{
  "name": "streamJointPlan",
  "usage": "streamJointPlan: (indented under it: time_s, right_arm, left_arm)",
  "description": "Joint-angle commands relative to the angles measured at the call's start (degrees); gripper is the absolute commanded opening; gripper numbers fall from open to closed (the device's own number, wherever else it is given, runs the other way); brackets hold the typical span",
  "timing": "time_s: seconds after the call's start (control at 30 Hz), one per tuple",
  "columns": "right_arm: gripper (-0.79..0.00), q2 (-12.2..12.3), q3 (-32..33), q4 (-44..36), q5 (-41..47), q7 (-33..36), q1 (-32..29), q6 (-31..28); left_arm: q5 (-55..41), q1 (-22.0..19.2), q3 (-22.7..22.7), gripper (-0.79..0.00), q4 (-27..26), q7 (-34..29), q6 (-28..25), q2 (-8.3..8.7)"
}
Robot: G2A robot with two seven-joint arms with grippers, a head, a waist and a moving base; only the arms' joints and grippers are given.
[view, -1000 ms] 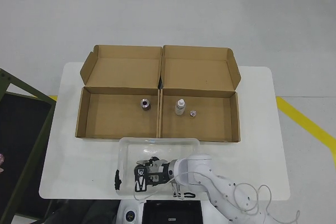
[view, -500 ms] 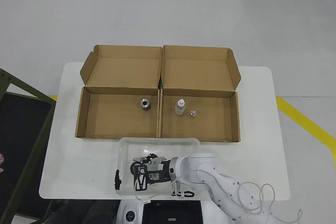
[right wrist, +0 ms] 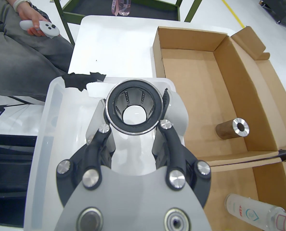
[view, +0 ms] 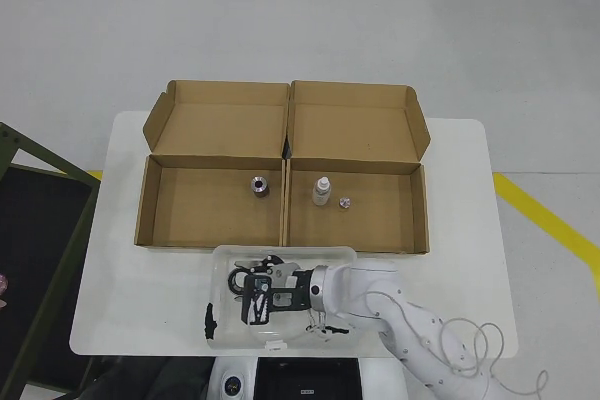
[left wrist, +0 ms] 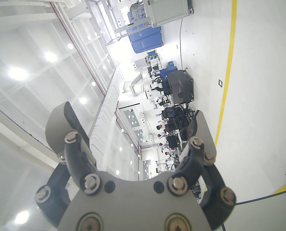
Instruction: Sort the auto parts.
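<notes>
Bearing (right wrist: 133, 86) status: the right gripper (right wrist: 135, 106) is clamped on it, one finger on each side of its round body. From the wrist view you look straight down the bore, with rows of little balls along the inside wall. It's held over the inside of the clear plastic bin (right wrist: 40, 131), which sits at the robot's edge of the white worktop (view: 120, 250). The bearing hangs well clear of the bin floor. There's a ragged strip of black tape (right wrist: 79, 80) stuck on one bin rim.

Just beyond the bin are two open cardboard boxes, side by side and touching, flaps folded back. The left box (view: 170, 215) has a short metal cylinder (view: 257, 185) with a hole through it, standing upright near the wall it shares with the other box. The right box (view: 390, 215) has a small clear bottle (view: 323, 190) standing upright and a small round metal part (view: 346, 202) just beside it, not touching.

The left gripper (left wrist: 132, 112) is tilted up toward the hall ceiling, fingers spread wide, nothing between them.
</notes>
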Motion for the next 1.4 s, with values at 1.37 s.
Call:
streamJointPlan:
  time_s: [1.37]
  right_arm:
    - [-0.785,-2.57,0.48,17.01,14.76,-5.81,15.75,8.36]
  left_arm:
    - [0.0,0.0,0.0,0.0,0.0,0.0,0.0,0.0]
